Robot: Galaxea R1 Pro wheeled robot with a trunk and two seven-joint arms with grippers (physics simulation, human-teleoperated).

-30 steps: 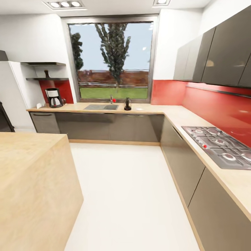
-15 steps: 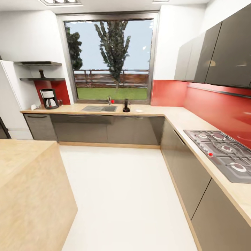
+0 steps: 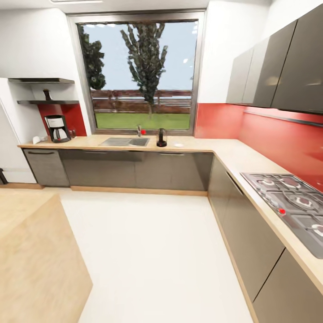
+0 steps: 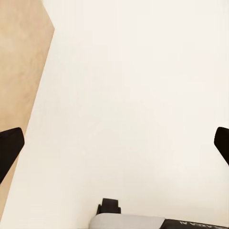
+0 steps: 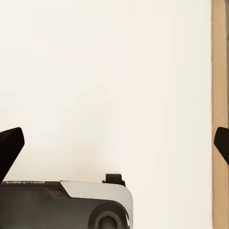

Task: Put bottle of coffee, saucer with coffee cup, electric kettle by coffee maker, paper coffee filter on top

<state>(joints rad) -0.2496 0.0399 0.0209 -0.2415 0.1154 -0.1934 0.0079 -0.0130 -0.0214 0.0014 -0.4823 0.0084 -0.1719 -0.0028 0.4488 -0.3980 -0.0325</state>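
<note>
Ahead of you, the table runs along the window wall, its front edge straight above the dark grey cabinet fronts, then turns a corner and continues down your right side past the gas hob. The coffee maker stands at the table's far left end, close to the red backsplash. Above it, the bottle of coffee sits on the kitchen shelf. The electric kettle stands just right of the steel sink, and a small white round thing, perhaps the saucer, lies just beside the kettle; it is too small to be sure. At your near left, the corner of the wooden island juts toward the white floor, which lies wide open between island and cabinets.

Your left tool hangs over the floor with its fingertips spread wide at the picture's edges, gripping nothing. Your right tool is likewise spread wide and unladen, beside a wooden edge strip.
</note>
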